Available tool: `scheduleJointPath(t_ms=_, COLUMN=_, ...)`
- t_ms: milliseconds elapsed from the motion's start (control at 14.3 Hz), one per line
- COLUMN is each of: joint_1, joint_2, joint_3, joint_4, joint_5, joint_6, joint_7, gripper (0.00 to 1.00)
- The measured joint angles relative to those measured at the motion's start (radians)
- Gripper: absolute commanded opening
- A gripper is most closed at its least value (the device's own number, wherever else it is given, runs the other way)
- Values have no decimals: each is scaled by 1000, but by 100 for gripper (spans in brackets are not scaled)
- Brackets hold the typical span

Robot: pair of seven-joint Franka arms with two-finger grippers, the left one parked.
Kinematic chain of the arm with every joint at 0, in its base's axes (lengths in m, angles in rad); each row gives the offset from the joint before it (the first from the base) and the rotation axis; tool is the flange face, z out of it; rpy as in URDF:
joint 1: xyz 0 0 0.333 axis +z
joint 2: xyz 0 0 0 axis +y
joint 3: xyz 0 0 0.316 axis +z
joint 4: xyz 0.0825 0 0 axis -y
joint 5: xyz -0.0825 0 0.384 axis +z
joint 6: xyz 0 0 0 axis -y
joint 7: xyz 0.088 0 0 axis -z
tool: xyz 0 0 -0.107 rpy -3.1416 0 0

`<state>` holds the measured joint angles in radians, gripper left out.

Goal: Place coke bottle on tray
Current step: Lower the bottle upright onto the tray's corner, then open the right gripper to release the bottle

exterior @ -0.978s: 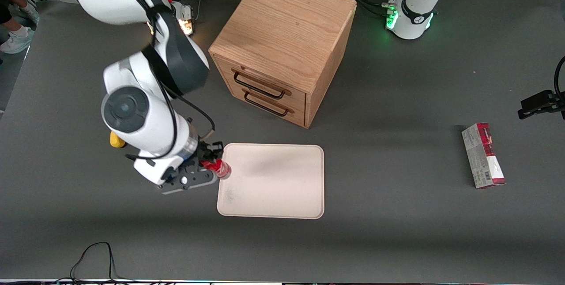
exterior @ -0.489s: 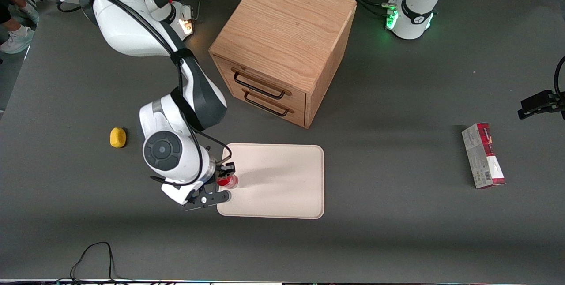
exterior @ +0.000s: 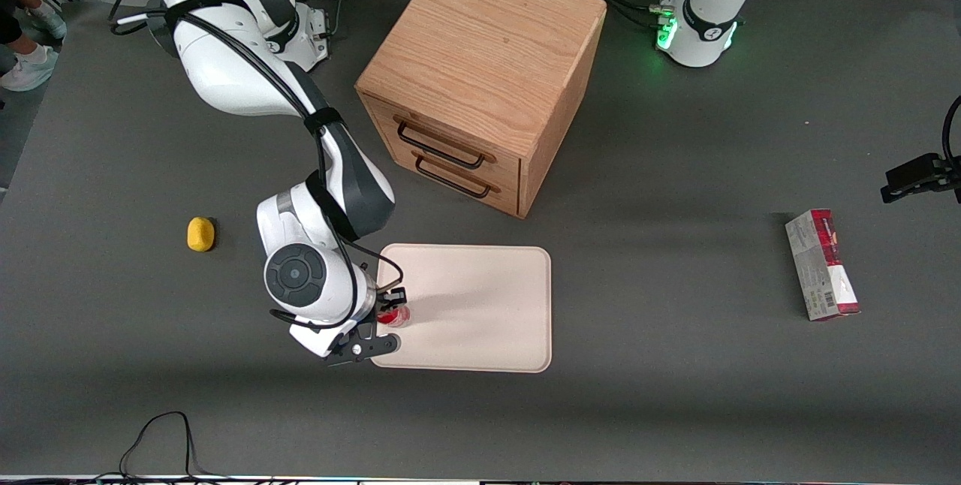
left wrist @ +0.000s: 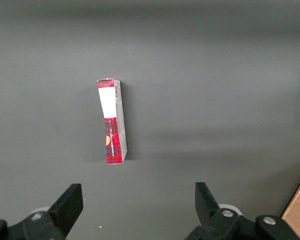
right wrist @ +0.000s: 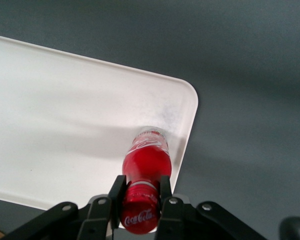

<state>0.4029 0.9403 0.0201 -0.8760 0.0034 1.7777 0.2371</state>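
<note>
1. The dark grey desk (exterior: 676, 395) carries everything. The oak-coloured wooden drawer cabinet (exterior: 480, 72) with two dark handles stands on it farther from the front camera than the tray.

2. The flat, cream-white rectangular tray (exterior: 480, 305) with rounded corners and a low rim lies in front of the cabinet's drawers. A faint smudge shows near the corner where the tool works.

3. The red-and-grey carton (exterior: 821, 263) lies well apart, toward the parked arm's end of the desk; the wrist camera of that arm also shows it (left wrist: 112, 121). It plays no part here.

4. The black two-finger tool (exterior: 387, 312) of the working right arm hangs over the tray's edge at the working arm's end, near the corner closest to the front camera. Its fingers (right wrist: 117, 192) are clenched on the neck of the bottle, just under the cap.

5. The small red coke bottle (right wrist: 145, 172) with a red cap and clear base hangs straight below the tool, its long axis upright. Its base is just inside the tray rim (right wrist: 190, 125), at or very close to the tray floor; I cannot tell whether it touches. My judgement: the coming move is a short lowering, if any, then a release, and the rim's closeness is the risk.

6. The small yellow lemon-like lump (exterior: 200, 234) sits on the desk toward the working arm's end, well apart from the tray.
</note>
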Motion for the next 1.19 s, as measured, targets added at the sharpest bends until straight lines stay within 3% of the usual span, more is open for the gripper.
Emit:
scheduleJointPath(t_ms=140, joint_1=0, joint_2=0, joint_3=0, joint_4=0, joint_5=-1, joint_6=7, joint_7=1, gripper=52)
scheduleJointPath(t_ms=280, joint_1=0, joint_2=2, joint_3=0, joint_4=0, joint_5=-1, joint_6=9, joint_7=10, gripper=87)
scheduleJointPath(t_ms=349, joint_1=0, joint_2=2, joint_3=0, joint_4=0, joint_5=-1, joint_6=9, joint_7=15, gripper=100)
scheduleJointPath(t_ms=839, joint_1=1, joint_2=-12, joint_3=0, joint_4=22, joint_5=-12, joint_6=-6, joint_7=35, gripper=100)
scheduleJointPath(t_ms=1188, joint_1=5, joint_2=-160, joint_3=0, joint_4=45, joint_5=-14, joint_6=-262, joint_7=57, gripper=100)
